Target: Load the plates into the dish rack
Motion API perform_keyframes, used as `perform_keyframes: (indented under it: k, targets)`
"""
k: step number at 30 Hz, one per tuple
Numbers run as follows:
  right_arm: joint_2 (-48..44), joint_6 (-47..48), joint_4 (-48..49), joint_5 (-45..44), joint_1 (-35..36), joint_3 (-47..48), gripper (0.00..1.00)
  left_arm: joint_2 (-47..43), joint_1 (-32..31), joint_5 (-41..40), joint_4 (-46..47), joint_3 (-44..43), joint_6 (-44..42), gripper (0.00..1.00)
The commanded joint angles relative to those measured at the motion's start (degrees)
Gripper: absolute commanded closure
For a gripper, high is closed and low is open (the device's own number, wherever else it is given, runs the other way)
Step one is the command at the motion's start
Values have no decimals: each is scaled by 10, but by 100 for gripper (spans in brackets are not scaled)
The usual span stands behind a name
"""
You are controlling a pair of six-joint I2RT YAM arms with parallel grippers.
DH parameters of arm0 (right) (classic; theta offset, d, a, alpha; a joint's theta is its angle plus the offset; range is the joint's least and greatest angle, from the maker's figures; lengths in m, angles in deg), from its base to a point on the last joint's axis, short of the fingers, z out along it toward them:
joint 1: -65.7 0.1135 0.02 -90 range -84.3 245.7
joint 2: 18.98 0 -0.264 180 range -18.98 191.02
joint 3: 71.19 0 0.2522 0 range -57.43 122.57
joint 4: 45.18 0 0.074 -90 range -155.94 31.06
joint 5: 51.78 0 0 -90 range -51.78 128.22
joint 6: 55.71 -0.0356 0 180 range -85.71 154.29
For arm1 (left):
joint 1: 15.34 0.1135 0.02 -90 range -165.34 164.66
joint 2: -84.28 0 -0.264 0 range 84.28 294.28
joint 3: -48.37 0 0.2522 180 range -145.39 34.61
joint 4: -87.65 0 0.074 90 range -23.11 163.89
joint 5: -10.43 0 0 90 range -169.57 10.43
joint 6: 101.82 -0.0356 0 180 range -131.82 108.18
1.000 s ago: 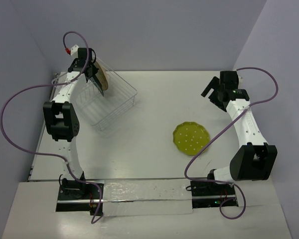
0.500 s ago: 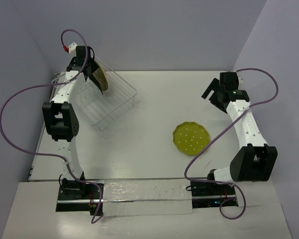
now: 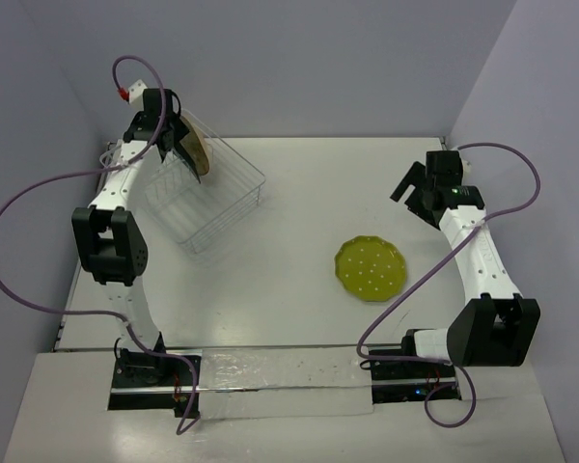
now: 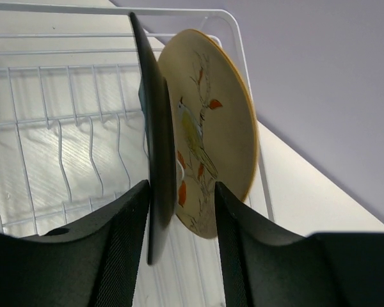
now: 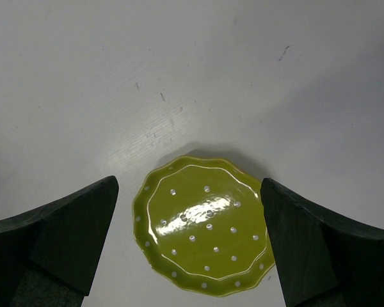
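The left gripper [image 4: 181, 188], jaws half-parted, straddles the teal plate [image 4: 155, 147] stood on edge beside the cream plate [image 4: 211, 121] in the far-left corner of the dish rack [image 4: 70, 65], prongs likely propping both; the right gripper [image 5: 189, 182], wide open, hovers behind the yellow-green plate [image 5: 205, 233], flat toward the right edge of the table [image 5: 83, 77], seemingly next to go.

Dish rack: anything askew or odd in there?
Nothing is spilled or damaged. The dish rack sits turned at an angle to the table edges. Inside it, the cream plate stands tilted, not parallel to the teal plate beside it.
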Motion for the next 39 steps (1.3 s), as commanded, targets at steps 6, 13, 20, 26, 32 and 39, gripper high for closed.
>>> perform_keyframes:
  k: [6,13,20,26,32,39]
  targets:
    - [-34,9,13,1,1,-12,0,-50,-32,-31,-18,45,38,50]
    - [-43,14,21,10,0,-24,0,-123,-52,-45,-17,123,45,47]
    - [-47,12,25,15,1,-30,0,-168,-67,-53,-19,154,37,38]
    - [-58,5,32,12,-6,-60,0,-229,-105,-59,-7,160,9,23]
    - [-114,-20,31,47,-59,-143,0,-267,-161,14,48,184,-44,14]
    - [-169,-27,46,143,-128,-294,0,-248,-249,118,106,203,-109,5]
